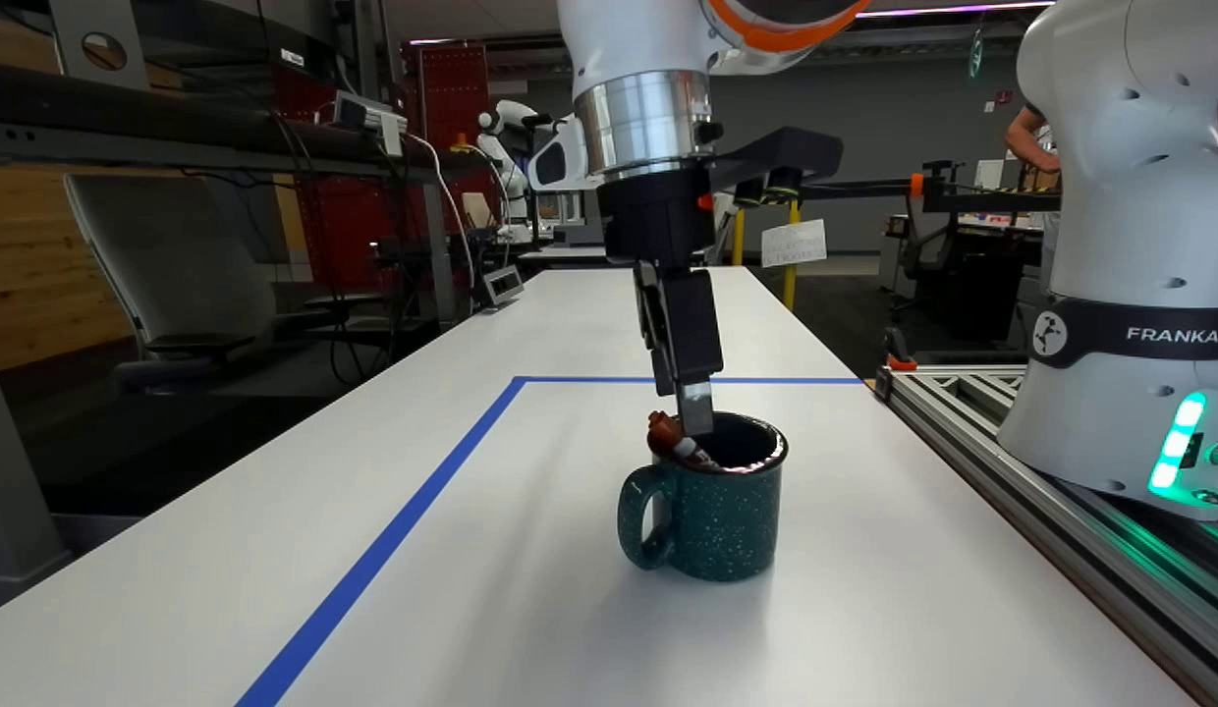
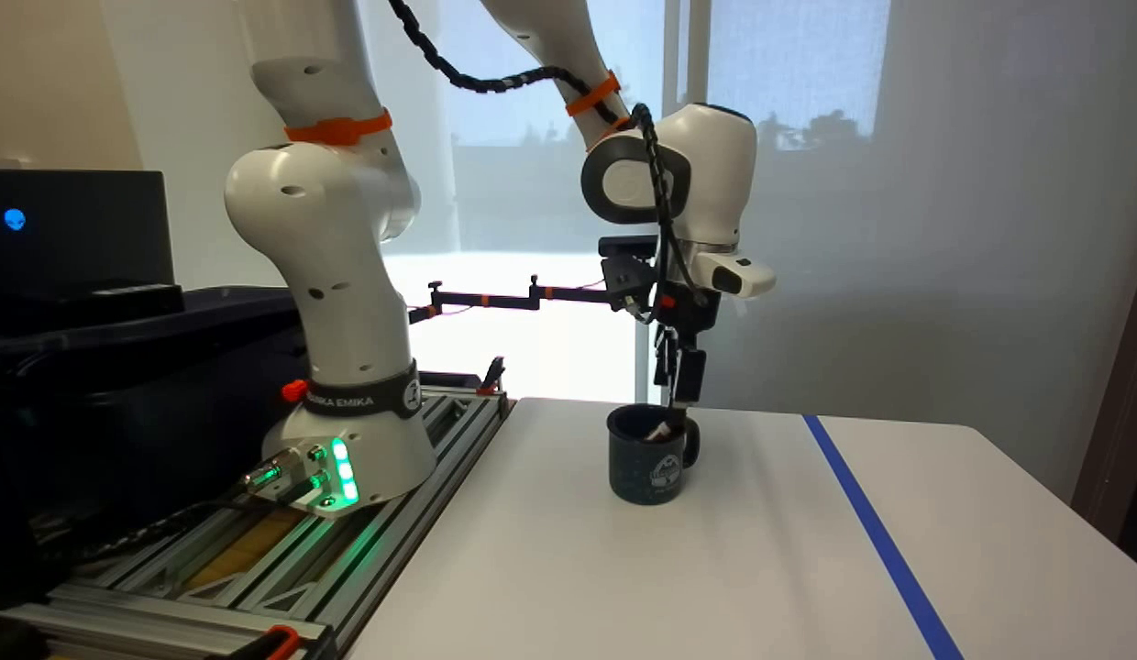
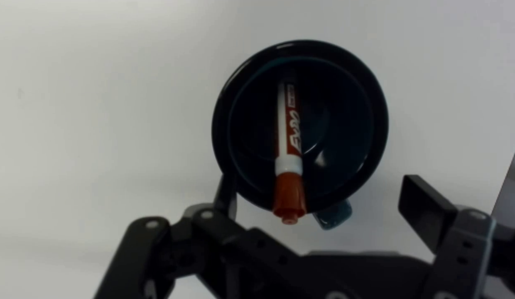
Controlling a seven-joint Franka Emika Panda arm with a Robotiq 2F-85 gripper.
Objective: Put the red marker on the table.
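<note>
Our red Expo marker (image 3: 288,149) leans inside the speckled teal mug (image 1: 724,520), its cap (image 3: 289,191) poking out over the rim just beside the handle (image 3: 334,216); it does not yet lie on the worktop (image 1: 530,609) itself.

The hand (image 3: 317,189) is released and holds nothing: in the wrist view its fingers (image 3: 427,209) stand spread, one on each side of the cap, which sits much nearer one than the other. We cannot tell whether that nearer finger touches the rim.

We judge that we are lining up the grasp. With the cap off-centre, the first finger to arrive may nudge it along the rim or knock it deeper into the mug. The handle shows in the same gap, so if we squeeze too low we may pinch it too, and the mug would come up with the marker. A slanted pull could tip the mug, the barrel levering against its wall.

In both exterior views the mug stands between the blue tape (image 1: 398,530) and the worktop's edge along the aluminium rails (image 1: 963,437); in an exterior view it is towards the corner (image 2: 534,414) where that edge meets the far one. Set down here, the barrel could roll towards either edge.
</note>
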